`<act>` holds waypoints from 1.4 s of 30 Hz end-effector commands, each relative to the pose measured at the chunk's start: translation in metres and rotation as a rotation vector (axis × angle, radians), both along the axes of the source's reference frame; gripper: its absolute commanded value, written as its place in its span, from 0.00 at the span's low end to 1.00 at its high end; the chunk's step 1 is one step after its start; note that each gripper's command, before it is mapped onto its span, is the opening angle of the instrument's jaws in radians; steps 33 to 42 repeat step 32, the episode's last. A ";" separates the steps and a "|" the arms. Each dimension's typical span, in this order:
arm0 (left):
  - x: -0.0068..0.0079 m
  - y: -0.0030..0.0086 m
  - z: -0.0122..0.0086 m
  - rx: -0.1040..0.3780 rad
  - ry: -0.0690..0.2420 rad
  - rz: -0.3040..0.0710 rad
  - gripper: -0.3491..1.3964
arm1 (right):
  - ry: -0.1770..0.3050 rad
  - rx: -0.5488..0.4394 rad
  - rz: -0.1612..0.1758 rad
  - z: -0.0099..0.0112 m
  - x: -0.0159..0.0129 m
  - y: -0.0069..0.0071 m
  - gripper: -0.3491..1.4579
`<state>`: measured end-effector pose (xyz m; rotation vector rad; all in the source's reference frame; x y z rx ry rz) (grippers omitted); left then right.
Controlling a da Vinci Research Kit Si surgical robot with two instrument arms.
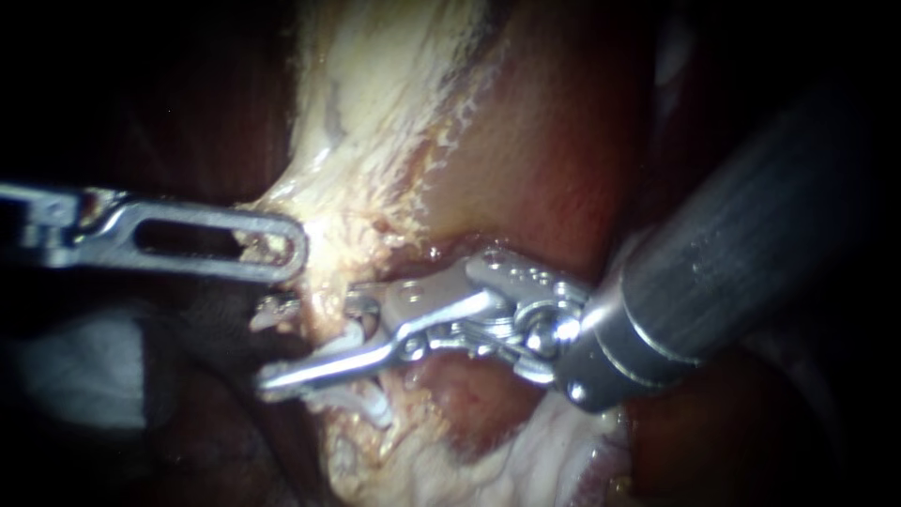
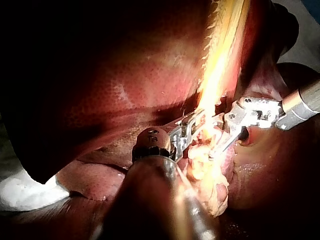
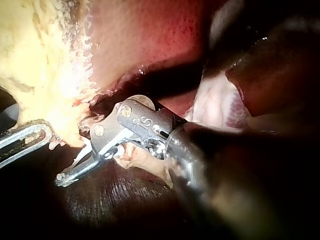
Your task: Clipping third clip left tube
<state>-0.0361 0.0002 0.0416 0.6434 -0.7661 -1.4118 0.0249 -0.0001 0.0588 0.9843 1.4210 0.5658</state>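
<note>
Liver (image 2: 125, 75) fills the background and pale tissue (image 1: 375, 113) hangs down across it. The right instrument (image 1: 266, 347) reaches in with its pincer standing wide, straddling the tube (image 1: 328, 324). The left instrument (image 1: 286, 246) has its pincer clamped on the pale tissue's edge. A white clip (image 1: 374, 404) sits on the tube, just beside the lower jaw.

The endoscope faces the pale tissue (image 1: 375, 141) from very close, the left instrument (image 1: 282, 249) entering at nine o'clock, the right instrument (image 1: 282, 345) at two o'clock. Each wrist camera looks down its own shaft; all three views share both tips.
</note>
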 end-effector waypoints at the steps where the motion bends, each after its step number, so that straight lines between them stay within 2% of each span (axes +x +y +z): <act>1: 0.0000 0.0000 0.0000 0.000 0.000 0.000 0.00 | -0.001 0.000 0.000 0.0000 0.0001 0.0000 0.49; 7: 0.0000 0.0000 0.0000 0.000 0.000 0.000 0.00 | 0.000 0.000 -0.001 0.0000 0.0000 0.0000 0.46; 9: 0.0000 0.0000 0.0000 0.000 0.000 0.000 0.00 | 0.000 0.000 -0.002 0.0000 -0.0002 0.0000 0.40; 11: 0.0000 0.0000 0.0000 0.000 0.000 0.000 0.00 | 0.001 -0.001 -0.004 0.0001 -0.0007 -0.0002 0.20; 12: 0.0000 0.0000 0.0000 0.000 0.000 0.000 0.00 | 0.001 -0.002 -0.004 0.0001 -0.0011 -0.0003 0.05; 13: 0.0000 0.0000 0.0000 0.000 0.000 0.000 0.00 | -0.011 -0.003 0.008 0.0002 -0.0014 -0.0003 0.00; 15: 0.0000 -0.0001 -0.0001 0.000 0.000 0.000 0.00 | -0.041 0.005 0.037 0.0003 -0.0019 -0.0003 0.00; 18: 0.0000 0.0000 0.0000 0.000 0.000 0.000 0.00 | -0.050 0.011 0.045 0.0006 -0.0020 -0.0003 0.00; 42: 0.0000 0.0000 0.0000 0.000 0.000 0.000 0.00 | -0.048 0.007 0.038 0.0010 -0.0017 -0.0007 0.00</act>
